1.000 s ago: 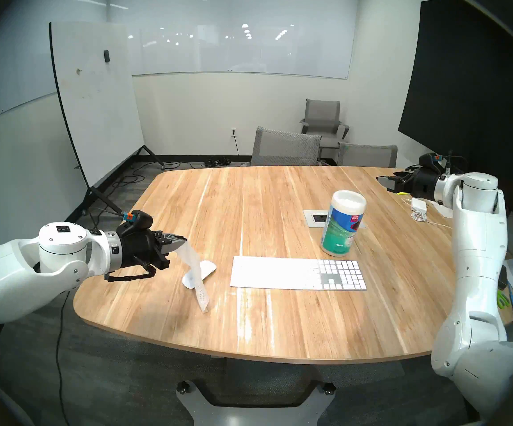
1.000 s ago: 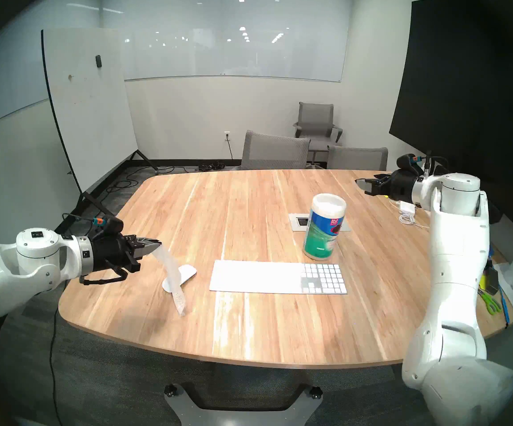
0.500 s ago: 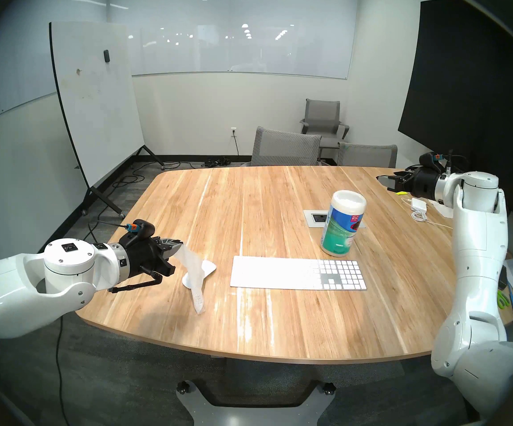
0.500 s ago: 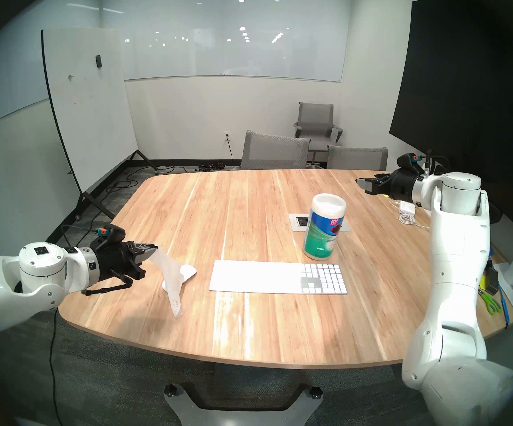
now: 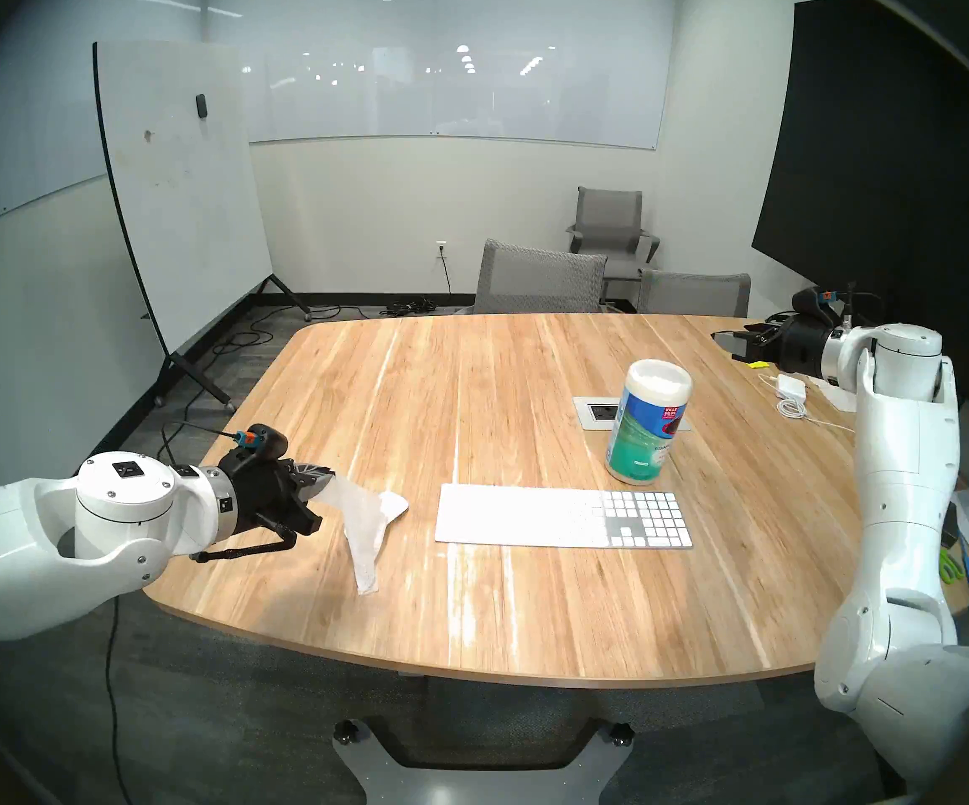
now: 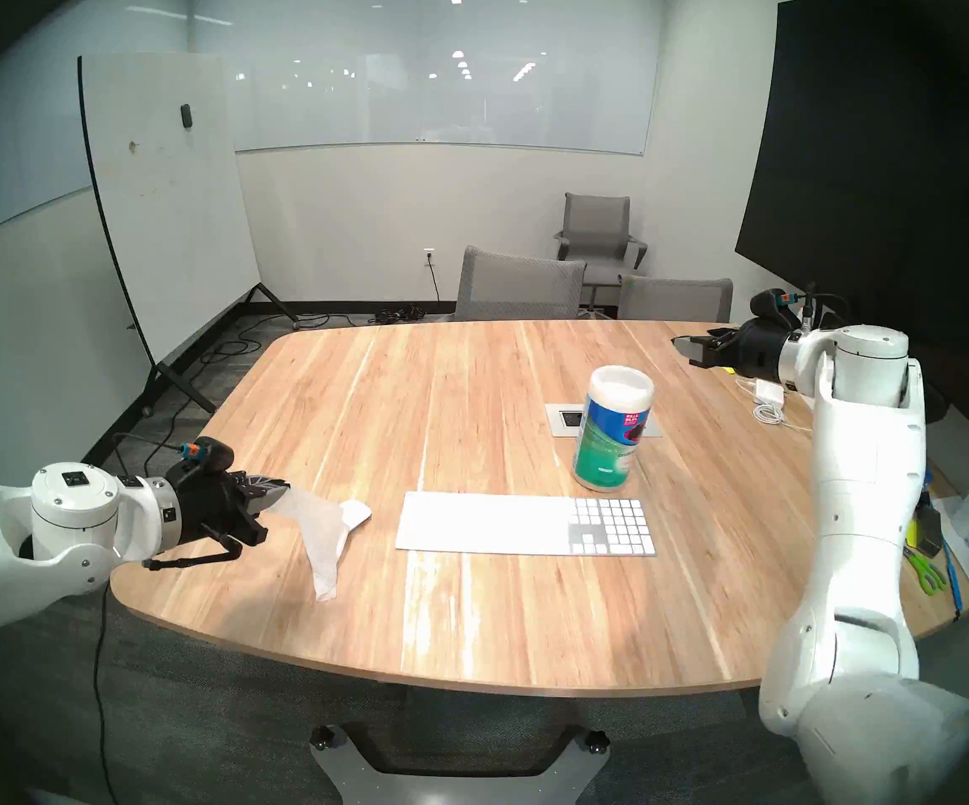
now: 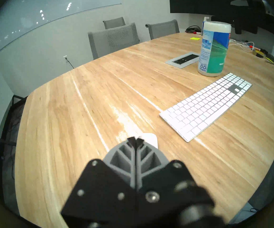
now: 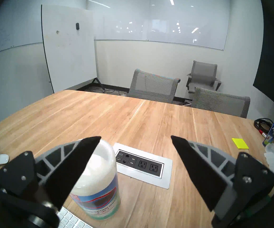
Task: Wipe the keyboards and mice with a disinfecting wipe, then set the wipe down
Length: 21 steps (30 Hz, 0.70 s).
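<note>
On the wipes canister (image 5: 647, 423), "KILLS 99.9%" can be read on a red patch of the blue-green label in the head view, and "DISINFECTING WIPES" is partly readable in the right wrist view. A recycling mark is seen low on its back in the left wrist view. "EXPO" is printed on a blue spray bottle (image 8: 271, 133) at the table's far right edge, beside a yellow sticky pad (image 8: 240, 143).

The canister is taken as the landmark. The keyboard (image 5: 563, 517) lies just in front of it, its long axis running left to right along the table's near edge, number pad at the canister's end. The mouse (image 5: 395, 503) lies well to the canister's left, past the keyboard's left end, and is mostly covered by the disinfecting wipe (image 5: 363, 531); only its far right end shows. The wipe is pinched at its upper corner by the left gripper (image 5: 328, 477), whose jaws are pressed fully together, and is draped across the mouse, its long axis slanting down toward the near table edge, where its tip rests on the wooden table (image 5: 499, 391).

The right gripper (image 8: 135, 138) is held above and to the right of the canister, jaws spread wide and holding nothing. A power outlet panel (image 8: 142, 165) is set in the table just behind the canister.
</note>
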Motion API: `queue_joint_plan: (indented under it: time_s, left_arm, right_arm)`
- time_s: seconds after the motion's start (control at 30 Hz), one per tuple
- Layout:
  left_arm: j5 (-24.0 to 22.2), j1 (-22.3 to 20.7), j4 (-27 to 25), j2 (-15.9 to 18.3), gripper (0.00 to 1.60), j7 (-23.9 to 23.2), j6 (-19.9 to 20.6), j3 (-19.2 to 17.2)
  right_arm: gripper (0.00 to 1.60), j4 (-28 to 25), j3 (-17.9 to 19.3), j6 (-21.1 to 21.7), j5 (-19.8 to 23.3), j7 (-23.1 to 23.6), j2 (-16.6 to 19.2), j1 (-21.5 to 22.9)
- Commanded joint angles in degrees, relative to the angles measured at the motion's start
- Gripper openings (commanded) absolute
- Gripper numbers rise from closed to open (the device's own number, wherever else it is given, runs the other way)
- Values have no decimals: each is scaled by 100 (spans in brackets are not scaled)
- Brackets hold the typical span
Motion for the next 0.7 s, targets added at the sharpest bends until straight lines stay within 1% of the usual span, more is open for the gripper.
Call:
queue_joint_plan:
  time_s: [0.0, 0.1, 0.27, 0.43, 0.57, 0.6, 0.63, 0.67]
  left_arm:
    - [250, 283, -4, -55, 0, 41, -403, 218]
    - [323, 219, 71, -125, 0, 5, -480, 283]
    - [322, -75, 299, -326, 0, -183, -343, 231]
    - [460, -341, 469, -620, 0, -351, -156, 261]
    - [666, -565, 485, -954, 0, -397, 49, 396]
    - [761, -625, 514, -1093, 0, -428, 117, 457]
    - [762, -690, 501, -1081, 0, -411, 100, 577]
    - [861, -718, 511, -1211, 0, -407, 155, 628]
  right_arm:
    - [160, -119, -5, -21, 9, -14, 6, 95]
    - [160, -122, -4, -20, 8, -16, 5, 94]
    - [160, -119, -4, -23, 9, -14, 6, 94]
    - [160, -118, -4, -24, 10, -14, 6, 95]
    - [160, -117, -4, -24, 10, -13, 6, 95]
    - [160, -117, -4, -24, 10, -13, 6, 95]
    - [160, -117, -4, -25, 10, -13, 6, 95]
    - [160, -116, -5, -25, 10, -13, 6, 95]
